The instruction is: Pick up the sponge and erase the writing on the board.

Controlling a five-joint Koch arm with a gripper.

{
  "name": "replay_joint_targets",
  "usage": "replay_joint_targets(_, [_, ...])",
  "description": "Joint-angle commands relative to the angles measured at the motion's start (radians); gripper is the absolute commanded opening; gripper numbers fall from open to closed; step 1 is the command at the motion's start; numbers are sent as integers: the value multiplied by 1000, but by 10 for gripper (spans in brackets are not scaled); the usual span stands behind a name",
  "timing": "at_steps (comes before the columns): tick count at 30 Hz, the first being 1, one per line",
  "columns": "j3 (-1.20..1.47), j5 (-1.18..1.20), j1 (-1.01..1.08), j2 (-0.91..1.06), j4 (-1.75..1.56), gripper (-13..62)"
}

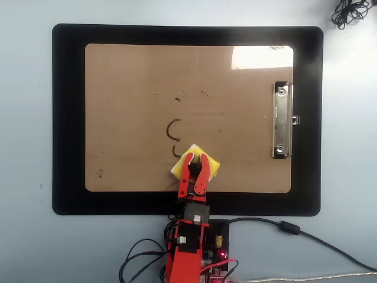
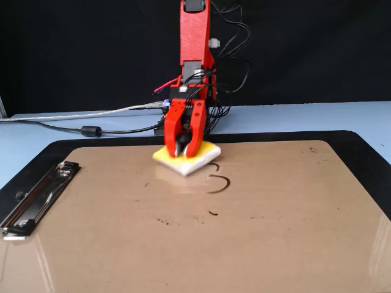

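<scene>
The tan clipboard board (image 1: 129, 76) (image 2: 293, 244) lies on a black mat (image 1: 68, 118). The yellow sponge (image 1: 211, 161) (image 2: 204, 154), white at its edges, rests flat on the board near its front edge in the overhead view. My red gripper (image 1: 195, 160) (image 2: 184, 148) stands over the sponge with its jaws apart on top of it, pressing it to the board. The writing that shows is a curved dark stroke (image 1: 172, 131) (image 2: 220, 184) just beyond the sponge, a short arc (image 1: 174, 151) at the sponge's edge and a small mark (image 1: 178, 99) (image 2: 212, 213).
The silver clip (image 1: 282, 121) (image 2: 36, 189) sits at the board's right side in the overhead view. The arm's base with cables (image 1: 194, 247) is just below the mat. A black cable (image 1: 306, 236) trails right. Pale blue table (image 1: 23, 247) surrounds the mat.
</scene>
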Motion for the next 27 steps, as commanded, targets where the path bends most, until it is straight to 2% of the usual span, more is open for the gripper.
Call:
replay_joint_targets(1, [83,-21,6,176,20,-80])
replay_joint_targets(4, [-29,-26,0,106,80,-80])
replay_joint_targets(8, [-210,-31,-95,-160,60,-80])
replay_joint_targets(13, [-278,-94,-155,-396,-146,-80])
replay_joint_targets(20, [18,-94,-55,-325,-416,-80])
replay_joint_targets(23, [-54,-97,-87,-359,-416,-80])
replay_joint_targets(27, [-287,-123,-244,-583,-420,-80])
